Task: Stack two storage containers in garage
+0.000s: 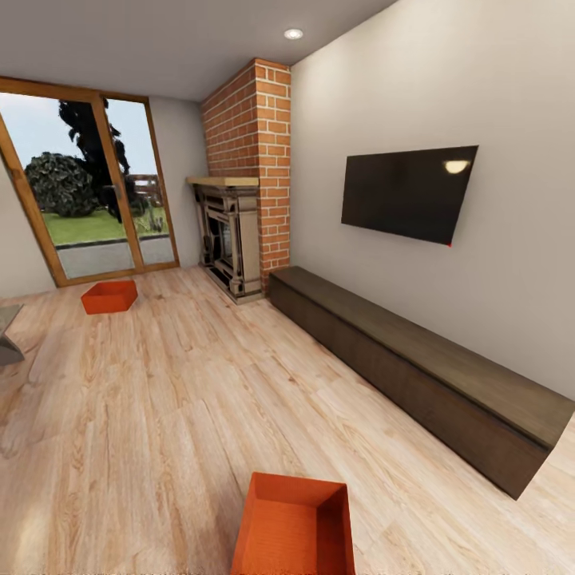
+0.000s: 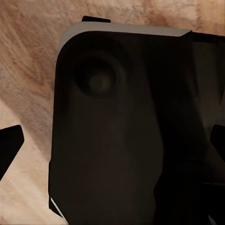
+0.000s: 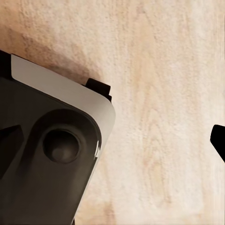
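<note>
Near storage container [image 1: 294,529] sits on the wood floor [image 1: 160,415] right below the head camera; second container [image 1: 109,296] is far off by the glass doors [image 1: 88,192]. Likely light, stiff, smooth plastic; grab a long rim wall. Pincers: only dark housing over planks visible, opening can't be told, nothing visibly held.

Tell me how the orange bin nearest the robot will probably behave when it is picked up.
The near orange bin looks like rigid plastic, so it should keep its shape. It appears empty, so probably light for its size. Its flat bottom on the wood floor suggests sliding, not rolling, if pushed.
</note>
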### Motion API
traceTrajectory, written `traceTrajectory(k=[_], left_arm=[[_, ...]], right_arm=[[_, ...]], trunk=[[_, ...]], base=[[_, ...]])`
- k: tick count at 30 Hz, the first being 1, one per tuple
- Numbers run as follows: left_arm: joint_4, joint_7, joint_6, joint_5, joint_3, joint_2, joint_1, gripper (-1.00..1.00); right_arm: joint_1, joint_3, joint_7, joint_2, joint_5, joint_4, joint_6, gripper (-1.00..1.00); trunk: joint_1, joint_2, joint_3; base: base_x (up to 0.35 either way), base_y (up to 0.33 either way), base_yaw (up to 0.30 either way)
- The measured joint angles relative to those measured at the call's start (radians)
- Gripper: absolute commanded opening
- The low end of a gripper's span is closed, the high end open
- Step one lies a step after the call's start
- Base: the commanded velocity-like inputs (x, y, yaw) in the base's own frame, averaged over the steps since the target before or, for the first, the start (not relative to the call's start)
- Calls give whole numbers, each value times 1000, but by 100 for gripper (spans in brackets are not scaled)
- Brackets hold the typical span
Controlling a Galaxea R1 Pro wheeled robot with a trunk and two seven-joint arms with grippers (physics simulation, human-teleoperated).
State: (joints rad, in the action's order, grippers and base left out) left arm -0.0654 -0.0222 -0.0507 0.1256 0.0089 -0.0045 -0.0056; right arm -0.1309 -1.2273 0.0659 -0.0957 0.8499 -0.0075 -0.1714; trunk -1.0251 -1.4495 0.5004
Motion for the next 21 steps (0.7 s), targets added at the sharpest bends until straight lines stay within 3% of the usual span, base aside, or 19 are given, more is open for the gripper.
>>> traceTrajectory(k=[9,21], left_arm=[[0,0,0,0,0,0,0,100],[0,0,0,0,0,0,0,100]], right_arm=[[0,1,0,0,0,0,-1,100],[1,0,0,1,0,0,-1,100]], trunk=[[0,0,15],[0,0,28]], base=[[0,0,-5],[0,0,-92]])
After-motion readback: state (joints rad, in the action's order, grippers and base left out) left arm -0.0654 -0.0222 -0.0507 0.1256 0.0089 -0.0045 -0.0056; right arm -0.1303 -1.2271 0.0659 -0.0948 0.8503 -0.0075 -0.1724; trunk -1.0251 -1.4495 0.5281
